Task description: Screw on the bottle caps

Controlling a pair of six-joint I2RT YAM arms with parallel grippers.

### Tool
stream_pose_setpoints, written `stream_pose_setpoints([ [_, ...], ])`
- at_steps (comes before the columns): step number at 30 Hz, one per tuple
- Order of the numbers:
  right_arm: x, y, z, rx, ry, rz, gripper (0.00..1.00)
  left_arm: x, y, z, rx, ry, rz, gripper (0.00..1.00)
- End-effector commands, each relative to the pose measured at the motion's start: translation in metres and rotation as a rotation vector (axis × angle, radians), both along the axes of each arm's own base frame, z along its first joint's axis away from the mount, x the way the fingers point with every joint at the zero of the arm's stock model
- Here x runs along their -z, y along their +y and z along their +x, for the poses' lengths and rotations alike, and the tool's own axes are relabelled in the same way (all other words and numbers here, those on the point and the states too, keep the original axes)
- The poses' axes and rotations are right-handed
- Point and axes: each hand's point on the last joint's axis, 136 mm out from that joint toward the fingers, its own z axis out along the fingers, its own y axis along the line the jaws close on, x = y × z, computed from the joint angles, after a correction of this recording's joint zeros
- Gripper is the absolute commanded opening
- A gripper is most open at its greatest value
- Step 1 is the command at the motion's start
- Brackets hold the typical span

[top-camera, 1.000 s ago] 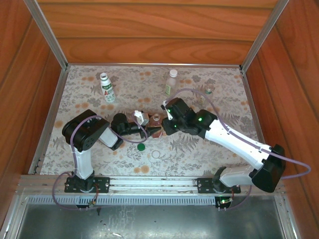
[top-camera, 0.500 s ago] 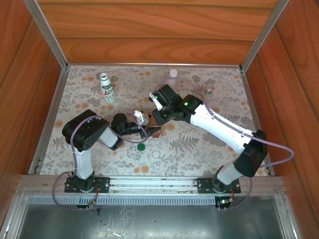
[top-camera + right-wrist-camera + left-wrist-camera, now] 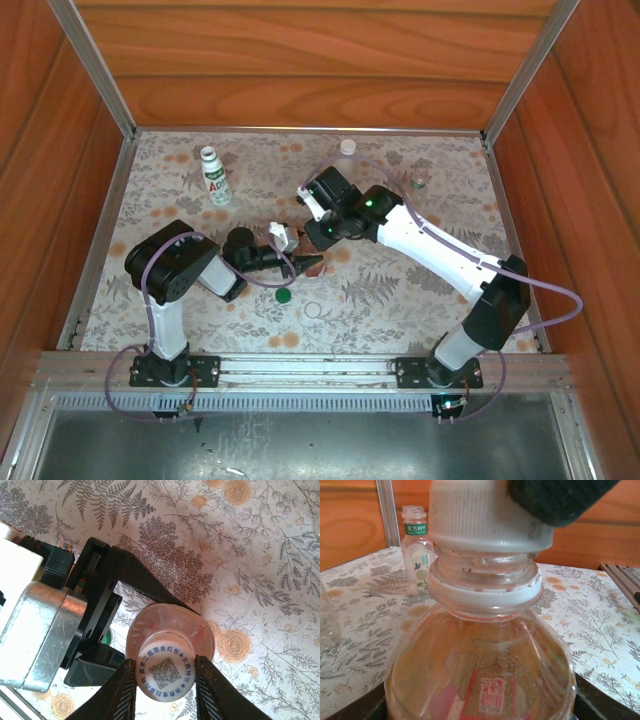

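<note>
Top external view: nearest the arm bases, a clear round cap (image 3: 316, 311) lies on the flowered table (image 3: 400, 290), and a dark green cap (image 3: 284, 295) sits near it at ten o'clock. Farther in stands the amber bottle (image 3: 480, 670), upright, with the green cap at its seven o'clock. The left gripper (image 3: 303, 263) reaches in from nine o'clock and is closed on the bottle's body, one black finger on either side in the right wrist view. The right gripper (image 3: 165, 682) comes down from above, its jaws parted to the width of the white cap (image 3: 165, 672) and clamped on its sides. That cap, printed with a code square on top, sits on the bottle's neck. In the left wrist view the neck threads show below its rim. Beyond, a white bottle (image 3: 214, 177) with a green-red label stands at eleven o'clock. A clear bottle (image 3: 417, 550) with a greenish label stands at one o'clock. A short clear bottle (image 3: 420, 182) stands at two o'clock.
</note>
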Motion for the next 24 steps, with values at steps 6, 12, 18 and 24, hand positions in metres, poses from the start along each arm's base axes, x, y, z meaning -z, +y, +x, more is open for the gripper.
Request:
stream_pose_setpoints([
  [6, 0.009, -0.003, -0.010, -0.063, 0.055, -0.036, 0.31, 0.022, 0.004, -0.005, 0.009, 0.049, 0.050, 0.60],
  [12, 0.016, -0.004, -0.013, -0.104, 0.045, -0.127, 0.31, 0.023, 0.004, -0.005, 0.008, 0.049, 0.052, 0.60],
  [18, 0.030, -0.006, -0.013, -0.097, 0.074, -0.190, 0.31, 0.023, 0.004, -0.005, 0.009, 0.048, 0.051, 0.60],
  [24, 0.025, -0.007, -0.013, -0.076, 0.071, -0.179, 0.35, 0.023, 0.004, -0.005, 0.010, 0.048, 0.051, 0.60],
])
